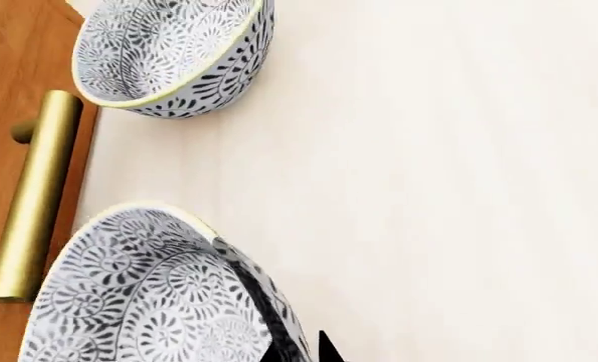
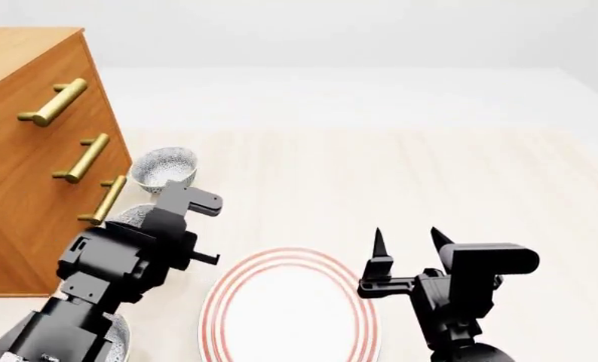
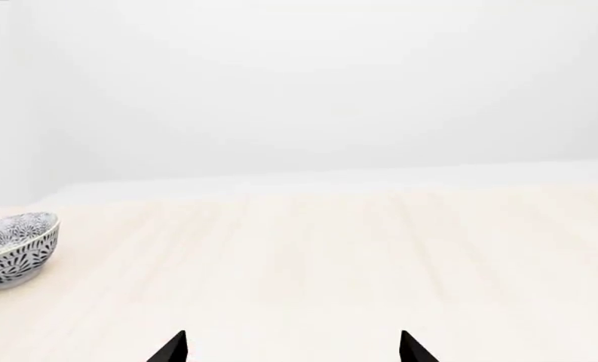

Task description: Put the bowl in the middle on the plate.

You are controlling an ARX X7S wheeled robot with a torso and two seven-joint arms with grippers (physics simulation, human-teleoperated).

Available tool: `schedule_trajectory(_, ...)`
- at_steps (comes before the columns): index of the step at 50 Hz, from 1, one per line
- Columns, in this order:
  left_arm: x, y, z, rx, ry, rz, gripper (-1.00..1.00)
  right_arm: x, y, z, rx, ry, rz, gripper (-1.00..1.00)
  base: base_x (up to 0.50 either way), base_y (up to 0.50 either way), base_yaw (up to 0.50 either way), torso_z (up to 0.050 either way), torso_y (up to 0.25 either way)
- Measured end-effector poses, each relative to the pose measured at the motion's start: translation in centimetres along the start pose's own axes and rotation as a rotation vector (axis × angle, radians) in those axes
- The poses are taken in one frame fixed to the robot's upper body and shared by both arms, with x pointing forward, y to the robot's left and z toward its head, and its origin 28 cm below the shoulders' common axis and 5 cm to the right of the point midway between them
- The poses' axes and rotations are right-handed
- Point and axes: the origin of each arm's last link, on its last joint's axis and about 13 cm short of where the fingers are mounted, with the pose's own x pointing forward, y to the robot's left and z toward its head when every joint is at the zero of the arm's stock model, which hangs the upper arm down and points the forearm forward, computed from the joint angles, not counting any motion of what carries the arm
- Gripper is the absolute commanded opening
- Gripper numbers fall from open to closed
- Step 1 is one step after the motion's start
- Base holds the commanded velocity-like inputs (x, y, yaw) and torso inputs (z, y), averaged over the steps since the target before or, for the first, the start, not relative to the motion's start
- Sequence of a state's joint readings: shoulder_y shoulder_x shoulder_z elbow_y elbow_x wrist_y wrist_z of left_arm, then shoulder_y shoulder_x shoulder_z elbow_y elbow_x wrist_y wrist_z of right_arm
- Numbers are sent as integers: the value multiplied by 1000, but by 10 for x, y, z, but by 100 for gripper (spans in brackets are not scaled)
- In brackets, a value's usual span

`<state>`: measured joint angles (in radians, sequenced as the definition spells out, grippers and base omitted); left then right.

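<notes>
The bowl in the middle point(image 1: 148, 294), white with a dense blue-grey floral pattern, sits close under my left wrist camera. My left gripper point(image 1: 299, 353) is shut on its rim, one fingertip inside the wall and one outside. In the head view only a sliver of this bowl point(image 2: 126, 216) shows behind my left arm point(image 2: 127, 256). The plate point(image 2: 289, 309), white with red rings, lies flat just right of that arm. My right gripper point(image 2: 407, 241) stands open beside the plate's right edge, and the same gripper point(image 3: 292, 348) has nothing between its fingers in the right wrist view.
A look-alike bowl point(image 2: 163, 166) point(image 1: 173, 56) sits farther back; another point(image 2: 115, 338) peeks out at the lower left. A wooden dresser point(image 2: 27, 151) with brass handles point(image 1: 37, 196) stands right beside the bowls. One patterned bowl point(image 3: 12, 249) shows far off in the right wrist view.
</notes>
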<state>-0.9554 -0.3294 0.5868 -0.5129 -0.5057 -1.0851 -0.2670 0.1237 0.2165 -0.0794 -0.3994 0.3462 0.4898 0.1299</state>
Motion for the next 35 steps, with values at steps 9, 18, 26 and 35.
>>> schedule_trajectory(9, -33, 2, 15, 85, -200, -48, -100, 1, 0, 3, 3, -6, -2, 100, 0, 0, 0, 0, 0)
schedule_trajectory(18, -62, -4, 17, 232, -401, -52, -100, 1, -1, 4, 5, -11, -12, 100, 0, 0, 0, 0, 0)
schedule_trajectory(26, -87, -23, 2, 451, -557, -115, -100, 1, -2, 5, 6, -13, -21, 100, 0, 0, 0, 0, 0)
schedule_trajectory(35, -111, -44, -21, 677, -662, -225, -100, 1, -3, 6, 5, -14, -29, 100, 0, 0, 0, 0, 0)
